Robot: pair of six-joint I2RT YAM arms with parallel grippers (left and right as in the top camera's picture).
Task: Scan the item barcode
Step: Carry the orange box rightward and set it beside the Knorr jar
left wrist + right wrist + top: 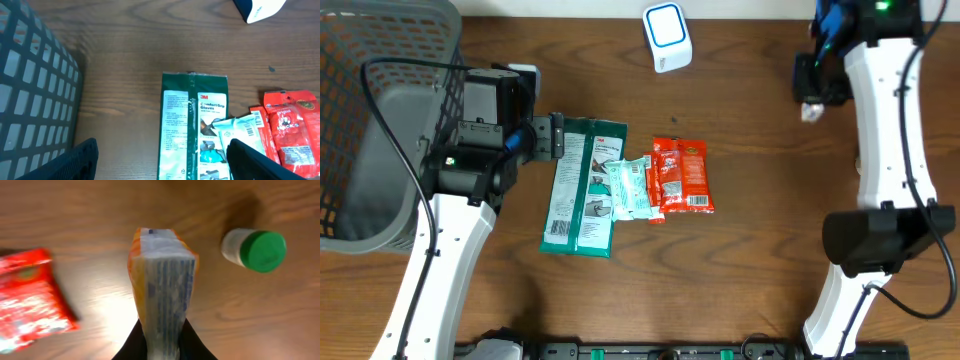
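**Packet pinched by its edge, barcode not yet shown**

The right gripper [162, 347] is clenched on the near edge of the packet [162, 275], which is seen edge-on and appears raised above the table [100, 210]. The packet is judged light, soft and crinkly. Its thin film is likely to flop or twist if swung fast, and its glossy skin may slip from a loose pinch. A sealed edge is judged the best hold, so that no printed face is covered. Beneath it, a bottle [255, 250] and a red pouch [30, 300] are seen on the wood. Farther off, the left gripper [552, 138] is spread wide at the glove pack [582, 190], with nothing grasped. The scanner [667, 37] is set at the far edge.
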